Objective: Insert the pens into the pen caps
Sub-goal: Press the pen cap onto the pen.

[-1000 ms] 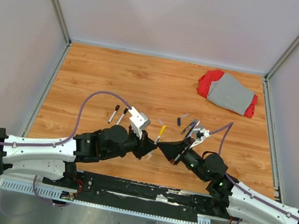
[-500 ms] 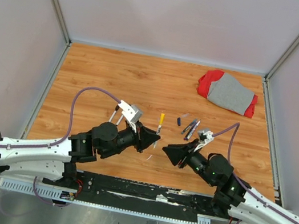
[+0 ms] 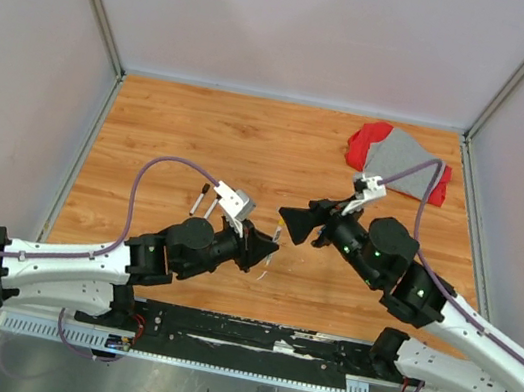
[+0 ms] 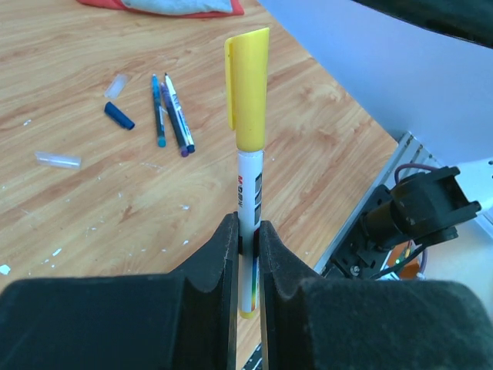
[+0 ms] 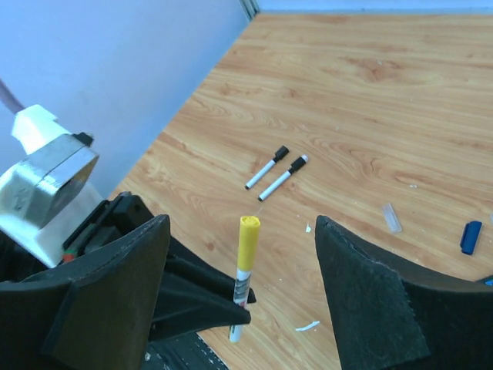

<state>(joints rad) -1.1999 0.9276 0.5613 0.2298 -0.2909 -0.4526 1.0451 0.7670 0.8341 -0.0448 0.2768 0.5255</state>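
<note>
The pen [image 4: 248, 177] is being pinched by the left gripper [image 4: 246, 231]; the right gripper [image 5: 243, 231] is being held wide close by, so it's maybe getting bumped askew.

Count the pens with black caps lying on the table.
2. One black-capped pen lies beside the other, not touching, left of the yellow-capped pen in the top view; arms may hide more.

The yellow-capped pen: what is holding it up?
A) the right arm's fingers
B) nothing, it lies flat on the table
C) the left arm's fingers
C: the left arm's fingers pinch the yellow-capped pen by its barrel, while the right arm's fingers stand open, not touching it.
</note>
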